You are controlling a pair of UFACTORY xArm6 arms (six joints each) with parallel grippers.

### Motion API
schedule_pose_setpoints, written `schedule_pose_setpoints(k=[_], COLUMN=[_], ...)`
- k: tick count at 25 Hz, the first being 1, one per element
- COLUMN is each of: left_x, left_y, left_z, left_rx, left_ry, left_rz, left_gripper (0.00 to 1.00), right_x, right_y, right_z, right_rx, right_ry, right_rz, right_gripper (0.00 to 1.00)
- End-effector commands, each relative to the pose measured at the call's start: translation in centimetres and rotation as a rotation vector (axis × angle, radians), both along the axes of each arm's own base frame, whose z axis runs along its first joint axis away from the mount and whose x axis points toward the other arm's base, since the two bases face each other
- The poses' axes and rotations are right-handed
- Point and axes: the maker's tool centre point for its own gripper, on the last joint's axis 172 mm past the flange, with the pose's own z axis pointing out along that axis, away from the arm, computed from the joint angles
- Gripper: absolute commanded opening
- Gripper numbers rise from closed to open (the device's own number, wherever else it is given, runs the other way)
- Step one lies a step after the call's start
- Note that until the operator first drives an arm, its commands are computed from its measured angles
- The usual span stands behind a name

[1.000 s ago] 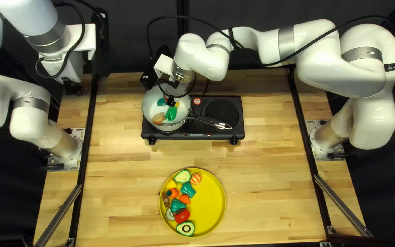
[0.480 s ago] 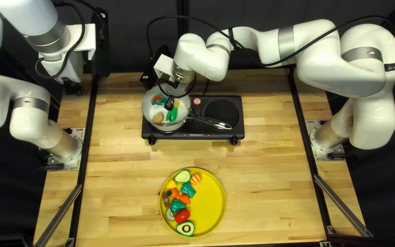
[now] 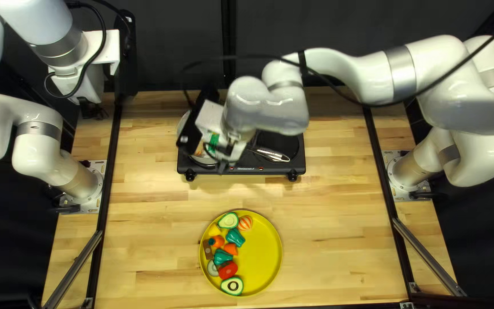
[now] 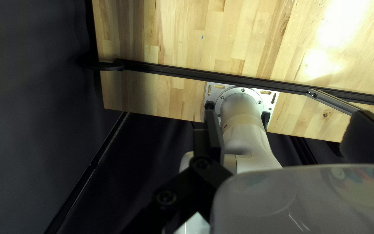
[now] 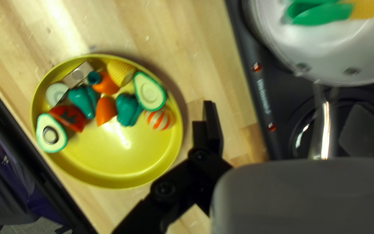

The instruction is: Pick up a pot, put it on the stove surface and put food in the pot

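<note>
Pot: the round, pale-lined metal pot [image 5: 347, 56] sits on the black two-burner electric stove [image 3: 241, 169], at its nine o'clock. That part looks done.
Food in pot: started, I'd say. One green-and-yellow toy vegetable [image 5: 323, 14] shows; the robot's arm hides too much for a full count.
Round yellow plate [image 5: 122, 169]: on the wooden counter [image 3: 327, 229], at six o'clock from the stove, food crowded round its nine o'clock. If all of it is meant for the pot, eleven pieces are left.
Plate count: two green-rimmed avocado halves [image 5: 149, 92], two teal peppers [image 5: 128, 109], two orange pieces [image 5: 105, 111], one yellow corn piece [image 5: 120, 73], one red tomato piece [image 5: 69, 118], one striped orange-and-white ball [image 5: 159, 119], one pale round slice [image 5: 56, 94], one brownish block [image 5: 78, 74].
Cookware count: one pot, one stove, one plate.
Right hand [image 5: 284, 106]: raised near the pot, black fingers well parted, holding nothing.
Left hand [image 4: 285, 112]: off toward the counter's ten o'clock, fingers also spread, empty.
</note>
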Motion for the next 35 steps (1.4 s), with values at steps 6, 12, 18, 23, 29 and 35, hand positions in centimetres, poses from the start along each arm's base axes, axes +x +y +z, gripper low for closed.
schedule_pose_setpoints(k=[6,12,18,23,29,35], left_x=[0.0,0.0,0.0,0.0,0.0,0.0], left_y=[0.0,0.0,0.0,0.0,0.0,0.0], left_z=[0.0,0.0,0.0,0.0,0.0,0.0], left_rx=[0.000,0.000,0.000,0.000,0.000,0.000], left_ry=[0.000,0.000,0.000,0.000,0.000,0.000], left_rz=[0.000,0.000,0.000,0.000,0.000,0.000], left_gripper=[1.00,1.00,1.00,1.00,1.00,1.00], right_x=[-3.2,-1.1,-1.7,-2.5,-2.3,-2.2], right_y=[10.9,11.5,8.9,7.0,5.3,5.4], right_z=[-9.0,-14.5,-15.3,-15.5,-16.7,-16.8], right_rx=[-0.029,-0.102,-0.149,-0.165,-0.182,-0.195], right_ry=[0.016,0.067,0.058,0.042,0.037,0.040], right_rz=[-0.006,-0.146,-0.252,-0.297,-0.332,-0.353], right_gripper=[1.00,1.00,1.00,1.00,1.00,1.00])
